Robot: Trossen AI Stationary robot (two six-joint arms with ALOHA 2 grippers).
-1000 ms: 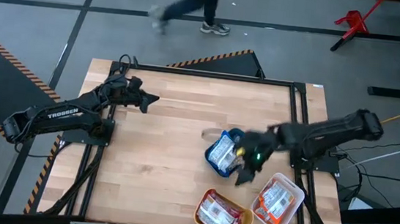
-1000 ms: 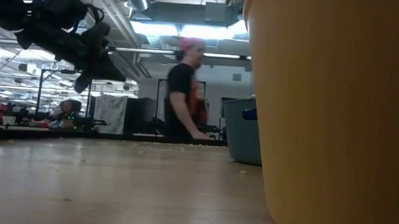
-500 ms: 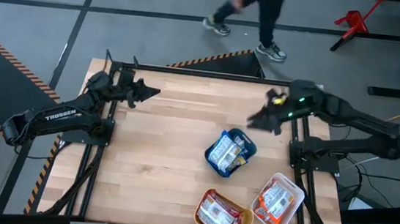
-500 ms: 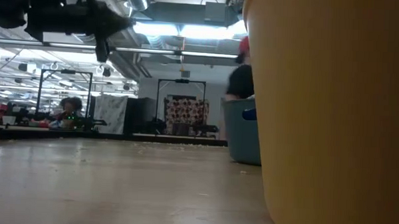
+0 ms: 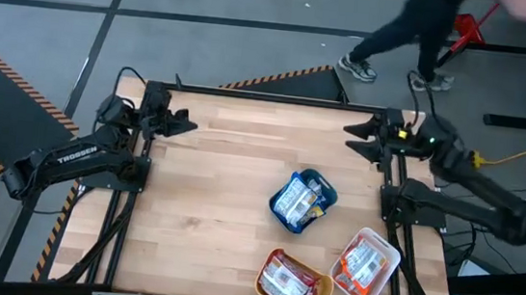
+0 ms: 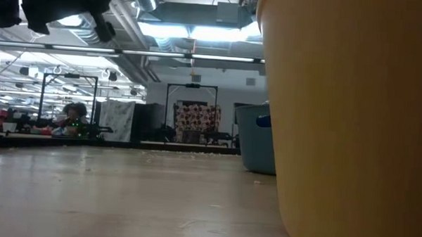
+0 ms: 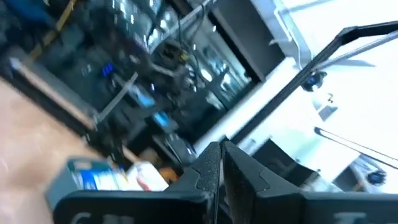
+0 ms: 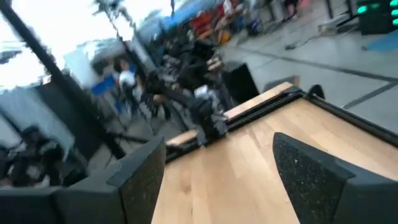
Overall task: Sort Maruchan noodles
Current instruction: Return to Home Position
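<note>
High view: crinkly plastic Maruchan noodle packets (image 5: 295,201) sit binned, well apart from both tools; left tool (image 5: 186,124) closed, empty; right tool (image 5: 353,140) spread open; risk: arm swing striking person (image 5: 425,18) just beyond it.

The table (image 5: 209,200) lies bare across its left and middle. Right of centre stands a blue bin (image 5: 323,184). Nearer are a yellow bin (image 5: 326,291) and a white bin (image 5: 391,260), side by side. The left gripper (image 5: 186,124) and right gripper (image 5: 350,137) hang at the far corners.

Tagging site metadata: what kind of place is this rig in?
Probably a robotics lab or workshop hall: hazard-striped floor tape, exposed ceiling ducts, a person walking past the wooden table.
</note>
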